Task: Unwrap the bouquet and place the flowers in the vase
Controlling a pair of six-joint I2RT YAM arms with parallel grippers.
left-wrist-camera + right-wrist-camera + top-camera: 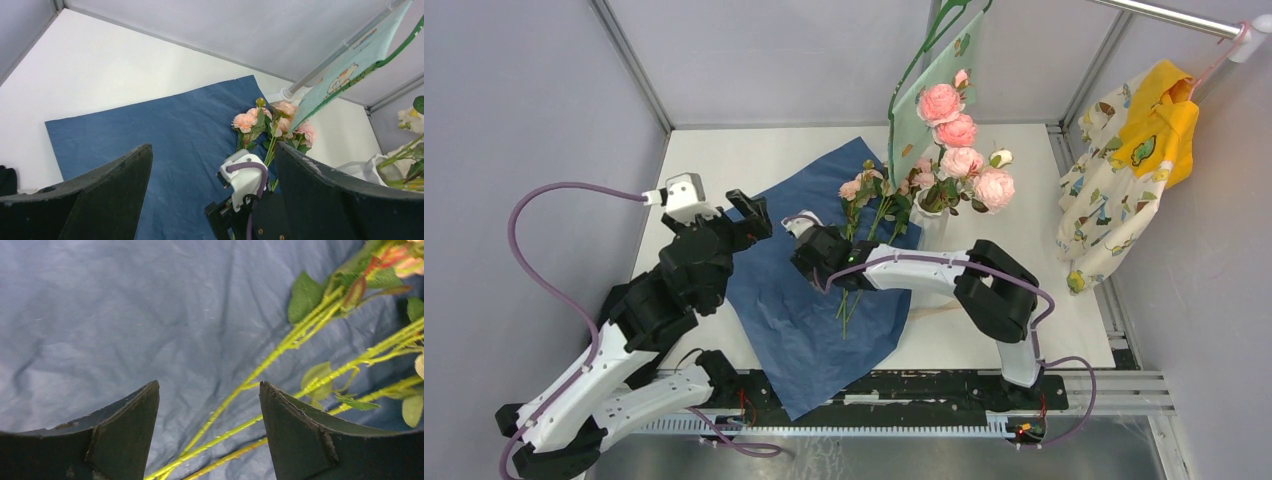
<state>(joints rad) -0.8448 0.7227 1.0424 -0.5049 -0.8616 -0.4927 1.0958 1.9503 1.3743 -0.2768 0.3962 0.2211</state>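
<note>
The bouquet is undone, and its blue paper point(799, 300) lies flat on the table, navy side up. A few flowers point(864, 190) with peach blooms lie on the paper, stems point(270, 357) running toward the near edge. Several pink roses point(959, 135) stand in the white vase point(929, 228) just right of the paper. My right gripper point(829, 262) hangs over the lying stems, open, with stems passing between its fingers point(209, 385) untouched. My left gripper point(754, 218) hovers open over the paper's left part point(214, 146), holding nothing.
A green patterned cloth point(929, 90) on a hanger hangs behind the vase. At the right, a yellow and cream garment point(1129, 170) hangs from a rail. A thin cream strip point(936, 311) lies by the right arm's elbow. Grey walls enclose the table.
</note>
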